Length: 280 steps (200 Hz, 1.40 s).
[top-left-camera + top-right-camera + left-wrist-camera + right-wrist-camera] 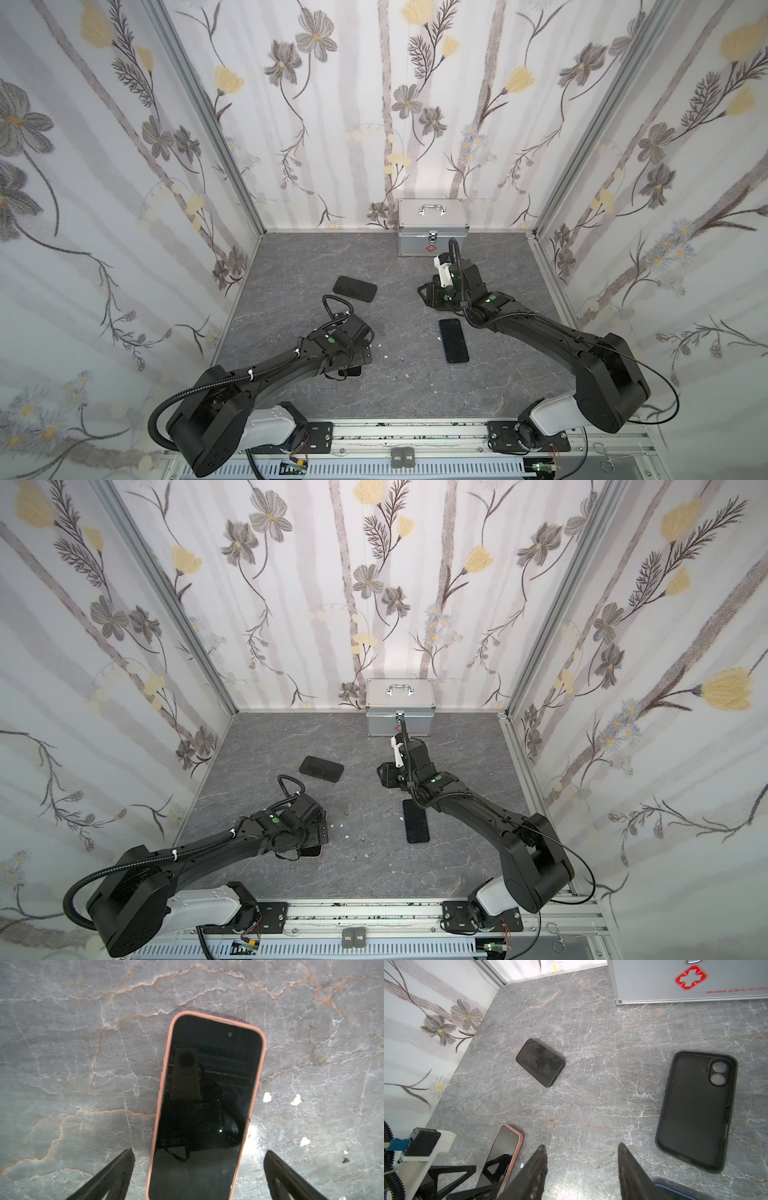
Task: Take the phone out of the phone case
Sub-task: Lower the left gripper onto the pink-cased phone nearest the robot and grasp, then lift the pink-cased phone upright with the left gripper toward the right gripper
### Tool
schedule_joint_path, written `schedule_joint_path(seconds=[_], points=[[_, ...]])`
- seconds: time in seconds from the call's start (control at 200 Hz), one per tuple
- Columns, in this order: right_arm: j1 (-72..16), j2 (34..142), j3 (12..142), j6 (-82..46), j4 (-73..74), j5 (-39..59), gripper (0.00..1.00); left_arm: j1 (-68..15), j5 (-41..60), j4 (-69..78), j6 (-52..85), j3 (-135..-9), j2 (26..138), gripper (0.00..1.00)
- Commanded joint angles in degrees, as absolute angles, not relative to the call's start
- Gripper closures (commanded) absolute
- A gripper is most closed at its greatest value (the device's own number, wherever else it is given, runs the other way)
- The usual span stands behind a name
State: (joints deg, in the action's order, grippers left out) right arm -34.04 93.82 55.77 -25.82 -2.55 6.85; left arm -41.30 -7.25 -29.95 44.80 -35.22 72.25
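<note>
A phone in a pink case [207, 1105] lies screen up on the grey marble table [83, 1064]. My left gripper [199, 1150] hangs over its near end, open, one finger on each side and clear of the case. In both top views the left wrist covers most of this phone [353, 372] [311, 852]. My right gripper [581, 1145] is open over bare table with nothing between its fingers. An empty black case [695, 1109] lies beside it. A second phone in a black case [354, 289] [539, 1062] rests further back.
A bare dark phone [454, 340] lies at centre right, beside the right arm. A metal first-aid box [432, 226] stands against the back wall. Small white specks [267, 1097] dot the table near the pink case. Flowered walls close in three sides.
</note>
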Motion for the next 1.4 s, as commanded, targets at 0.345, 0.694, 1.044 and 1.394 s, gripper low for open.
schedule_joint_path(seconds=[0.345,0.694,1.044,1.394], points=[[-33.5,91.8,52.4,-24.9,-0.9,5.7,0.46,-41.3,-8.0,-30.1,42.1,-37.0,78.6,0.0],[-33.2,89.0,52.2,-24.9,-1.8,5.6,0.47,-41.4,-6.3,-28.0,41.5,-36.1,81.9,0.1],[-33.3,87.2,51.3,-28.2,0.0,9.6,0.46,-41.4,-6.1,-26.5,41.9,-35.7,80.6,0.3],[-34.2,90.0,49.4,-38.9,6.0,24.9,0.4,-43.5,-4.8,-19.5,38.1,-37.5,74.8,0.37]])
